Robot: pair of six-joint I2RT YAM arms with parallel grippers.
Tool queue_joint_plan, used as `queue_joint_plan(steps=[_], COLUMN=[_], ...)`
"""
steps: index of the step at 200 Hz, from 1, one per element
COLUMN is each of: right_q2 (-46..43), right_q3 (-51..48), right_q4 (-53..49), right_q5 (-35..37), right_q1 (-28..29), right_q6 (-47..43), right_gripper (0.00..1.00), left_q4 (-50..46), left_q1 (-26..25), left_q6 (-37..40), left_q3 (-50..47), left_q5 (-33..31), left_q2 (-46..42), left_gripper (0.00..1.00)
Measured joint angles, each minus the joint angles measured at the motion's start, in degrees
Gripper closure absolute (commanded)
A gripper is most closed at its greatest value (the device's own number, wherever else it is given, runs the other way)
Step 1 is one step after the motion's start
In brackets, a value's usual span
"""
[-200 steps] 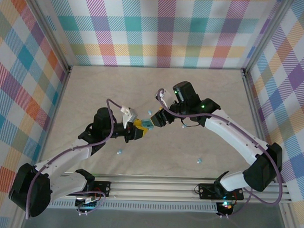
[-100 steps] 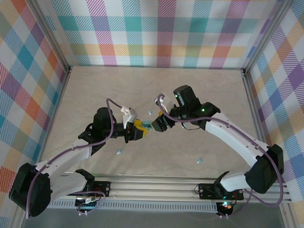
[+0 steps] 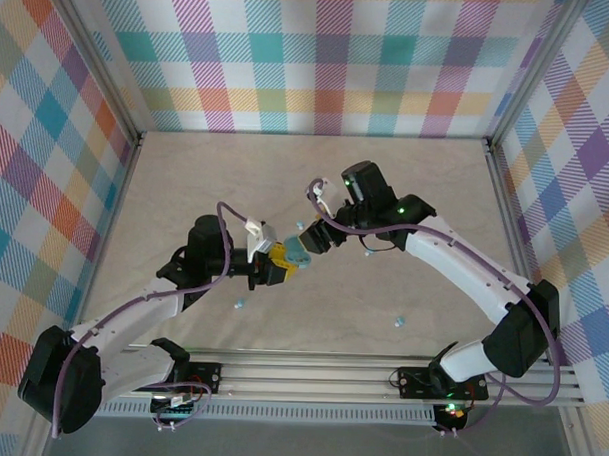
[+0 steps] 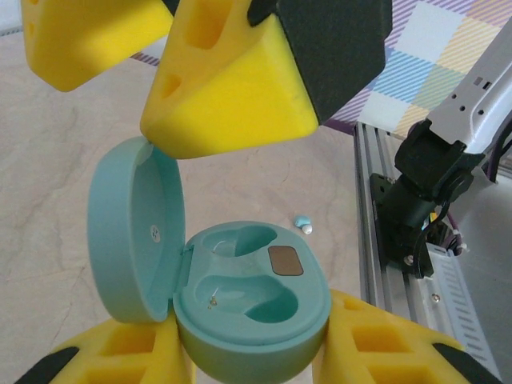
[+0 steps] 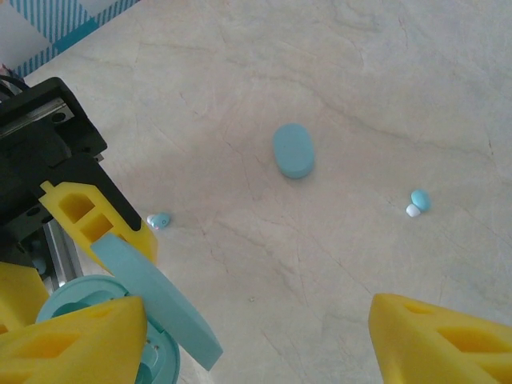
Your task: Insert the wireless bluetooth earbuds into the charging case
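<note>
Pale marbled counter (image 3: 186,184) spreads beneath both my arms. My left end effector (image 4: 252,356) is clamped on the base of the charging case (image 4: 252,300), whose lid (image 4: 134,228) is swung back and whose two wells are empty. My right end effector (image 5: 256,336) hangs just above it, fingers spread wide, gripping nothing. A second case (image 5: 293,150), closed, lies beyond. The wireless bluetooth earbuds (image 5: 158,220) lie loose on the counter, one near the held case, another (image 5: 417,201) well apart. I judge the case ready and loading not yet begun; next, my right end effector must descend on one bud and pinch it gently.
</note>
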Motion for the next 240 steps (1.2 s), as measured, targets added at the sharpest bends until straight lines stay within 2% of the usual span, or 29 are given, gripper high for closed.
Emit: queue_joint_plan(steps=[38,96,155,240], right_q2=[-0.1,-1.0,-1.7,-7.0], right_q3=[0.0,1.1,2.4,1.9], right_q4=[-1.4,-4.1,-5.5,-7.0], right_q5=[0.2,-1.4,-1.5,2.8], right_q1=[-0.3,-0.5,-0.5,-1.9], right_q6=[2.2,3.9,5.4,6.9], right_gripper=[0.25,0.25,0.25,0.24], left_q4=[-2.4,-1.7,-0.1,0.7], left_q1=[0.0,0.1,0.8,1.5], left_q6=[1.3,-1.1,-4.0,-5.6], left_q3=[3.4,7.1,7.6,8.1], left_q5=[1.9,4.2,4.9,5.9], left_q2=[4.4,9.0,9.8,10.4], left_gripper=[0.82,0.83,0.84,0.84])
